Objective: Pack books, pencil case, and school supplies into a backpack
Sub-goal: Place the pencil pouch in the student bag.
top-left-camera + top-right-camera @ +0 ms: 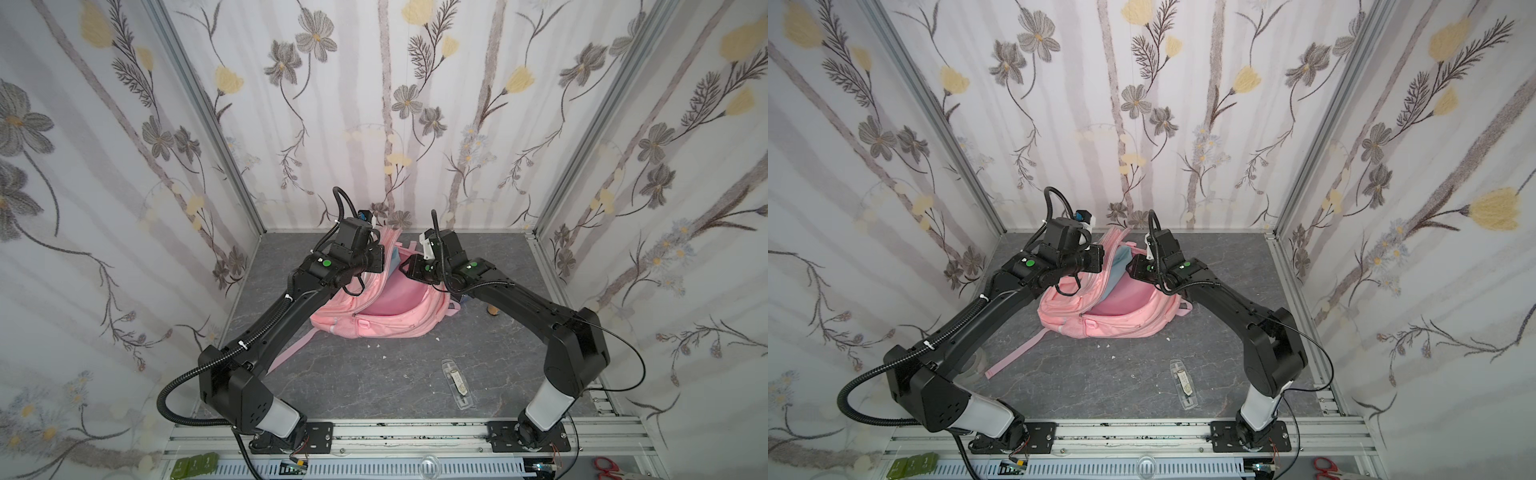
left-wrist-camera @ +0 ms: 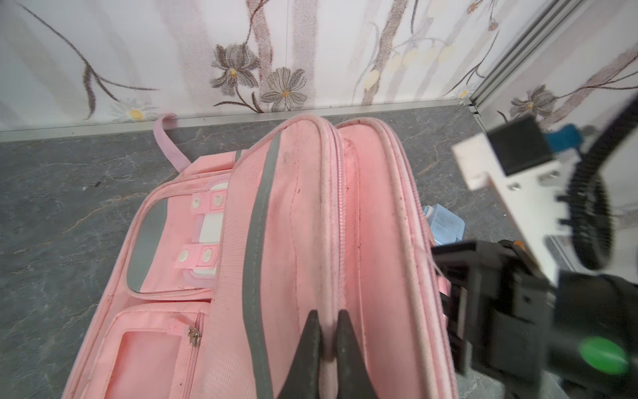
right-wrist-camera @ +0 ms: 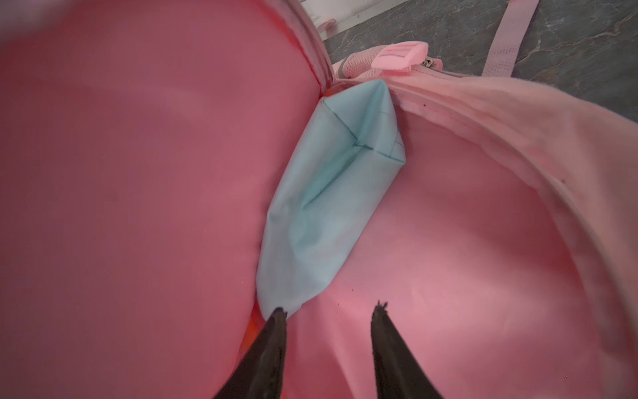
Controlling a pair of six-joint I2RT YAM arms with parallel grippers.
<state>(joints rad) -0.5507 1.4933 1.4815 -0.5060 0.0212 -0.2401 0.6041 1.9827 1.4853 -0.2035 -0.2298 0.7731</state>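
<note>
Left end effector (image 2: 326, 314): clamped on large soft pink fabric backpack (image 2: 297, 214) flap rim.
Right end effector (image 3: 329, 307): half-open, empty, inside.
Risk: rim may slip; flap would fall shut.

A pink backpack (image 1: 386, 328) is seen lying open on the grey worktop (image 1: 374, 386), its front flap lifted between the left arm (image 1: 291, 307) and the right arm (image 1: 519, 299). In the opening, light-blue fabric (image 1: 401, 254) is glimpsed. A narrow clear plastic case (image 1: 457, 382) is laid well apart from it.
</note>
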